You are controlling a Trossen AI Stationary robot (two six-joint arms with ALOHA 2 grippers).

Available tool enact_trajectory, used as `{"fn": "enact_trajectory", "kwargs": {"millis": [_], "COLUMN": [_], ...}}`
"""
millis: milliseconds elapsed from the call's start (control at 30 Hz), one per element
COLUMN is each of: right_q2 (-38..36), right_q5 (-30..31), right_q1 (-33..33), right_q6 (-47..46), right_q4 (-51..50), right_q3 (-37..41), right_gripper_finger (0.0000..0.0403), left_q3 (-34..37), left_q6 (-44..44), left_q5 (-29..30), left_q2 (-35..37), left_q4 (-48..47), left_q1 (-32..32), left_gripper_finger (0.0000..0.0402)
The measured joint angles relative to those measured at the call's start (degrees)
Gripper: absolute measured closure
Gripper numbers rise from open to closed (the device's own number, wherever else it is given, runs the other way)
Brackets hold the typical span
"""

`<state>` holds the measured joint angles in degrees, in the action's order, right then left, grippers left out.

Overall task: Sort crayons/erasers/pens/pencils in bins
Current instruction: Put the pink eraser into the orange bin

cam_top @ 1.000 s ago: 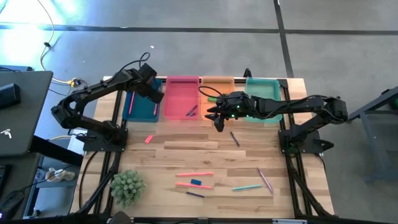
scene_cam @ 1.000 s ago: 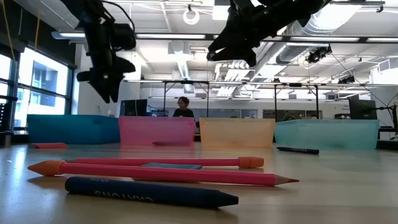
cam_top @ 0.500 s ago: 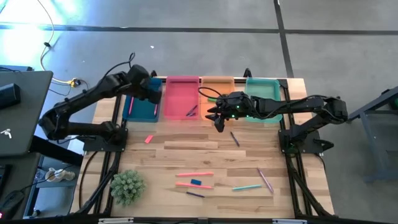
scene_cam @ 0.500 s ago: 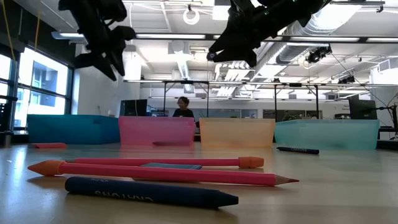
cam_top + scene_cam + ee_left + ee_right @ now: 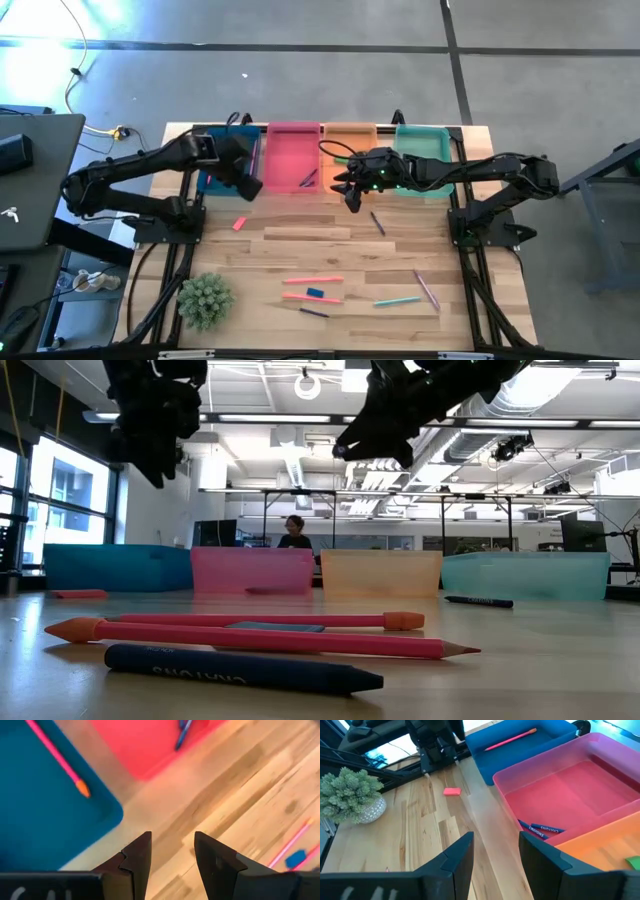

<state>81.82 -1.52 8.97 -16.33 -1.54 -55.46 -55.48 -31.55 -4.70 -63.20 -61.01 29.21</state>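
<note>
The left pincer [image 5: 248, 186] hangs open and empty over the dark blue bin's [image 5: 228, 176] front corner. The right pincer [image 5: 349, 194] hangs open and empty before the orange bin [image 5: 349, 133]. A pink-red eraser [image 5: 239, 224] lies near the surface's [image 5: 300, 245] left edge; a blue eraser [image 5: 315, 293] lies near its front edge.

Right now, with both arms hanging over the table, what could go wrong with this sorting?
The left gripper, open and empty, hangs near the dark blue bin; coming down carelessly it might clip the bin's rim.

The pink-red eraser is small and lies flat, so fingers may slide off it.

Near the front, the blue eraser lies between two pink pencils; a grab there could catch a pencil too.
</note>
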Motion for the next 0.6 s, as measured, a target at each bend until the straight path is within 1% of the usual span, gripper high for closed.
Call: {"fn": "enact_trajectory", "kwargs": {"millis": [133, 300, 400, 500, 600], "right_q2": [0.00, 0.00, -0.01, 0.00, -0.02], "right_q5": [0.00, 0.00, 0.00, 0.00, 0.00], "right_q1": [0.00, 0.00, 0.00, 0.03, 0.04], "right_q6": [1.00, 1.41, 1.41, 1.58, 2.48], "right_q4": [-0.39, -1.06, -1.44, -1.75, -1.71], "right_q3": [0.00, 0.00, 0.00, 0.00, 0.00], "right_gripper_finger": [0.0253, 0.0253, 0.0253, 0.0253, 0.0253], "left_q3": [0.77, 6.37, 9.69, 11.68, 12.69], "left_q6": [-1.89, -7.07, -10.92, -12.91, -13.35], "left_q5": [-0.01, -0.23, -1.66, -3.07, -2.25], "left_q2": [0.00, 0.00, 0.00, 0.00, 0.00], "left_q4": [-1.82, -2.00, -1.99, -1.90, -1.22], "left_q1": [-2.40, -5.55, -7.61, -9.47, -10.74], "left_gripper_finger": [0.0263, 0.0263, 0.0263, 0.0263, 0.0263]}}
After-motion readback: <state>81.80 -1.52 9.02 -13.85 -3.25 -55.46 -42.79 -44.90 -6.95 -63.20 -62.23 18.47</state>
